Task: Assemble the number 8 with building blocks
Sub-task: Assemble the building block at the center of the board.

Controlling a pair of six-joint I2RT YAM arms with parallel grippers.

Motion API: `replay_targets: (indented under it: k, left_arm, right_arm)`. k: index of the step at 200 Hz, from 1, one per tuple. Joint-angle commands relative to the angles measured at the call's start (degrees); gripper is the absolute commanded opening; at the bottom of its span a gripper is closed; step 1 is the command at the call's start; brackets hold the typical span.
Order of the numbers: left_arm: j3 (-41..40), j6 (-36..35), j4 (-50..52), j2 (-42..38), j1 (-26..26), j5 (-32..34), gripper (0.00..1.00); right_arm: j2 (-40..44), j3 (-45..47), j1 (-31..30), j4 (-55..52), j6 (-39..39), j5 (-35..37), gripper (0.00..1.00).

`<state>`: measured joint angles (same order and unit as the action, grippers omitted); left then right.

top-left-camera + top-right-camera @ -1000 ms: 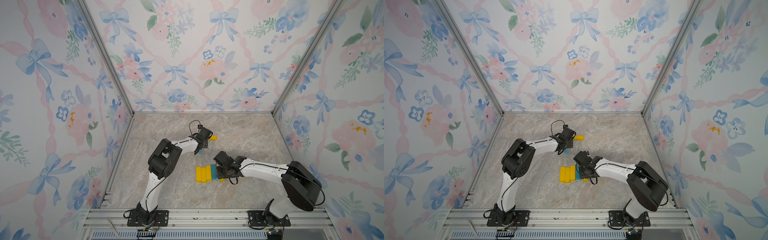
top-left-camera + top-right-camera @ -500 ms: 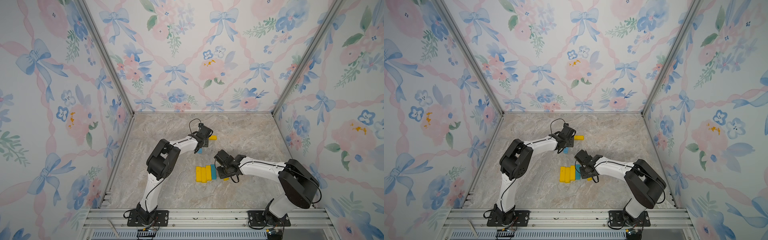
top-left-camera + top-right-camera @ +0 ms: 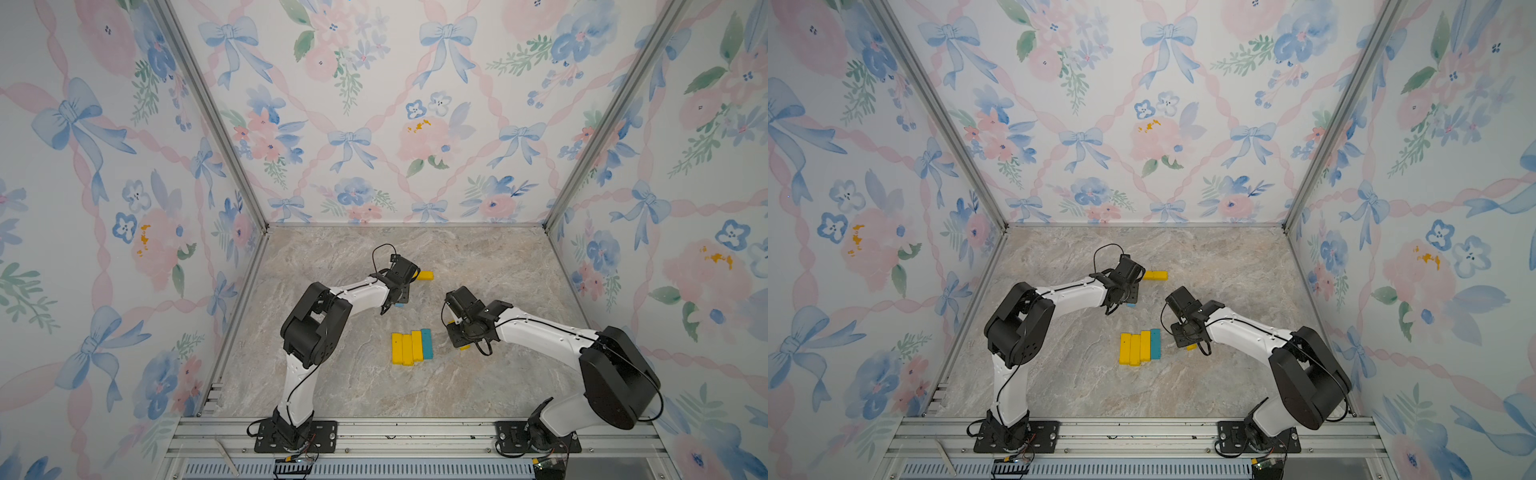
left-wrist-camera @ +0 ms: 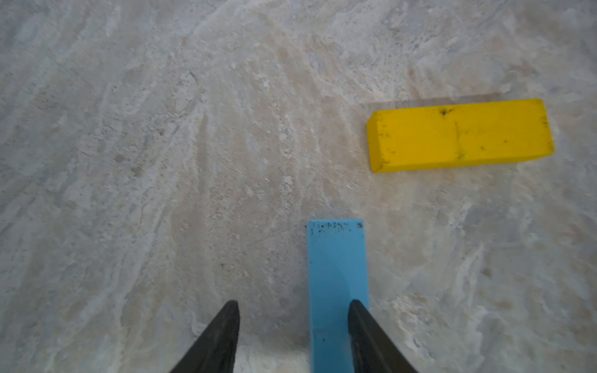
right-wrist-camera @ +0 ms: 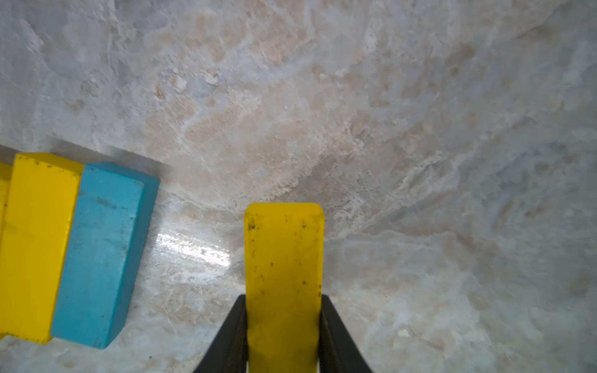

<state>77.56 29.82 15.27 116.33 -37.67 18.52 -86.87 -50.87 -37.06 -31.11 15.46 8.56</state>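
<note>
Marble surface (image 3: 374, 386) carries little of your 8 yet: crosswise yellow bar (image 3: 425, 275), light blue bar (image 4: 336, 274) under your parted, gripless left claw (image 4: 293, 302). Your right claw (image 5: 283, 295) pinches a second yellow bar (image 5: 284, 252); the four-bar row (image 3: 411, 348) waits packed.

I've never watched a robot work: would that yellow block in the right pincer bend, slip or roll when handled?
Probably stiff: the yellow block juts straight out of the right pincer without sagging. Its flat faces and squared edges suggest sliding, not rolling. The paint looks smooth, so a loose grip might let it slip.
</note>
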Motion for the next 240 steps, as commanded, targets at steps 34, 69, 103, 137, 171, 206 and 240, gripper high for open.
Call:
replay_targets:
  k: [34, 69, 103, 137, 171, 206, 240]
  left_arm:
    - [1.6, 0.8, 0.9, 2.8, -1.1, -0.8, 0.58]
    - [1.8, 0.4, 0.8, 4.9, -0.7, -0.4, 0.5]
    - [2.1, 0.3, 0.5, 5.7, -0.7, 0.4, 0.43]
    - [5.1, -0.1, 0.5, 6.9, 0.1, -0.3, 0.42]
    - [8.6, 0.8, 0.6, 9.3, 1.5, -3.3, 0.41]
    - [11.2, 0.2, 0.6, 10.8, 1.8, -5.3, 0.4]
    - [10.2, -0.5, 0.7, 9.7, 2.1, -6.6, 0.41]
  right_arm:
    - [0.0, -2.3, 1.2, -1.3, -2.5, -1.0, 0.34]
    - [-0.5, -3.6, 1.2, -1.5, -3.4, -1.4, 0.33]
    - [-0.6, -4.4, 1.5, -2.3, -8.5, -3.5, 0.33]
    - [-0.6, -4.5, 2.7, 1.4, -14.7, -8.9, 0.32]
    - [-3.6, -7.8, 2.5, 2.5, -23.2, -11.0, 0.33]
    - [-10.5, -12.6, 1.1, 0.3, -30.0, -12.4, 0.33]
    - [-15.4, -16.5, 0.2, -2.3, -32.5, -12.0, 0.3]
